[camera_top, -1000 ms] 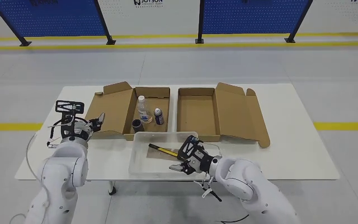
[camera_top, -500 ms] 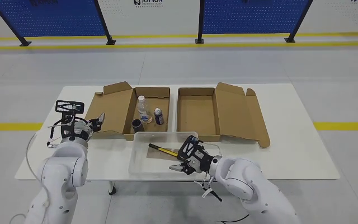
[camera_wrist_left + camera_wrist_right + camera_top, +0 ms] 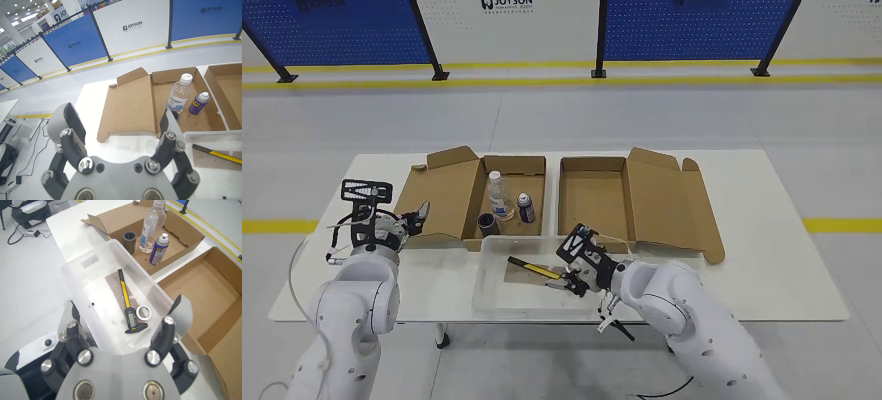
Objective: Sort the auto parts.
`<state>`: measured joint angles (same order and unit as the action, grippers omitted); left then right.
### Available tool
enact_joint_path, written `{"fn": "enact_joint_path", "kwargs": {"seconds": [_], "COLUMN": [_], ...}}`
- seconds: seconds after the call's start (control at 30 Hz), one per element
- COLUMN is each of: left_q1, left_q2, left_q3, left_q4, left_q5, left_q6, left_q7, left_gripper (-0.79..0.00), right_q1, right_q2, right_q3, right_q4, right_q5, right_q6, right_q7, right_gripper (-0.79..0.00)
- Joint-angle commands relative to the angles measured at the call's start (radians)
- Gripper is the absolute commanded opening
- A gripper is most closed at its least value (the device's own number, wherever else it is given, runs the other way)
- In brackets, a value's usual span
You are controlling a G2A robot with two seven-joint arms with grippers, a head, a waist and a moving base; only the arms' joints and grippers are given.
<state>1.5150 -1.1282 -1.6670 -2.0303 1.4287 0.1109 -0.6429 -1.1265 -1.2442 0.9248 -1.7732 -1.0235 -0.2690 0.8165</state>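
A clear plastic bin [image 3: 485, 288] at the table's front holds a black and yellow digital caliper [image 3: 125, 298] and a small white ring [image 3: 144, 312]. My right gripper [image 3: 127, 311] hangs open well above the bin's near end, over the caliper's head, with nothing held; in the top view this right gripper [image 3: 572, 262] is over the bin's right part. My left gripper [image 3: 118, 115] stands open and empty over the bare table left of the left cardboard box's flap [image 3: 128, 109]. In the top view the left gripper [image 3: 414, 219] is at the table's left side.
The left cardboard box [image 3: 512, 163] holds a clear bottle [image 3: 499, 194], a blue spray can [image 3: 526, 207] and a dark cylinder [image 3: 487, 223]. The right cardboard box [image 3: 592, 200] holds nothing, its lid [image 3: 672, 205] spread out to the right. Bare table lies at the far right.
My right gripper has moved from the bin's front edge farther in over the bin, toward the boxes. The left arm has not moved.
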Motion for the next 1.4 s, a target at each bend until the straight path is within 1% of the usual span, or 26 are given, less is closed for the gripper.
{"fn": "enact_joint_path", "kwargs": {"seconds": [0.0, 0.1, 0.2, 0.27, 0.37, 0.53, 0.7, 0.83, 1.1, 1.37], "left_q1": [0.000, 0.000, 0.000, 0.000, 0.000, 0.000, 0.000, 0.000, 0.000, 0.000], "left_q2": [0.000, 0.000, 0.000, 0.000, 0.000, 0.000, 0.000, 0.000, 0.000, 0.000], "left_q3": [0.000, 0.000, 0.000, 0.000, 0.000, 0.000, 0.000, 0.000, 0.000, 0.000], "left_q4": [0.000, 0.000, 0.000, 0.000, 0.000, 0.000, 0.000, 0.000, 0.000, 0.000], "left_q5": [0.000, 0.000, 0.000, 0.000, 0.000, 0.000, 0.000, 0.000, 0.000, 0.000], "left_q6": [0.000, 0.000, 0.000, 0.000, 0.000, 0.000, 0.000, 0.000, 0.000, 0.000], "left_q7": [0.000, 0.000, 0.000, 0.000, 0.000, 0.000, 0.000, 0.000, 0.000, 0.000], "left_gripper": [0.000, 0.000, 0.000, 0.000, 0.000, 0.000, 0.000, 0.000, 0.000, 0.000], "right_q1": [0.053, 0.145, 0.223, 0.273, 0.339, 0.425, 0.461, 0.464, 0.469, 0.476], "right_q2": [-0.010, -0.032, -0.048, -0.061, -0.081, -0.111, -0.136, -0.152, -0.184, -0.215], "right_q3": [-0.032, -0.081, -0.129, -0.168, -0.216, -0.296, -0.347, -0.374, -0.420, -0.464], "right_q4": [0.023, 0.066, 0.103, 0.139, 0.206, 0.308, 0.393, 0.463, 0.564, 0.633], "right_q5": [0.007, 0.035, 0.035, 0.051, 0.094, 0.120, 0.120, 0.110, 0.111, 0.100], "right_q6": [0.026, 0.073, 0.069, 0.045, 0.002, -0.088, -0.131, -0.139, -0.177, -0.199], "right_q7": [0.066, 0.174, 0.270, 0.335, 0.393, 0.452, 0.406, 0.333, 0.233, 0.201], "right_gripper": [0.000, 0.000, 0.000, 0.000, 0.000, 0.000, 0.000, 0.000, 0.000, 0.000]}}
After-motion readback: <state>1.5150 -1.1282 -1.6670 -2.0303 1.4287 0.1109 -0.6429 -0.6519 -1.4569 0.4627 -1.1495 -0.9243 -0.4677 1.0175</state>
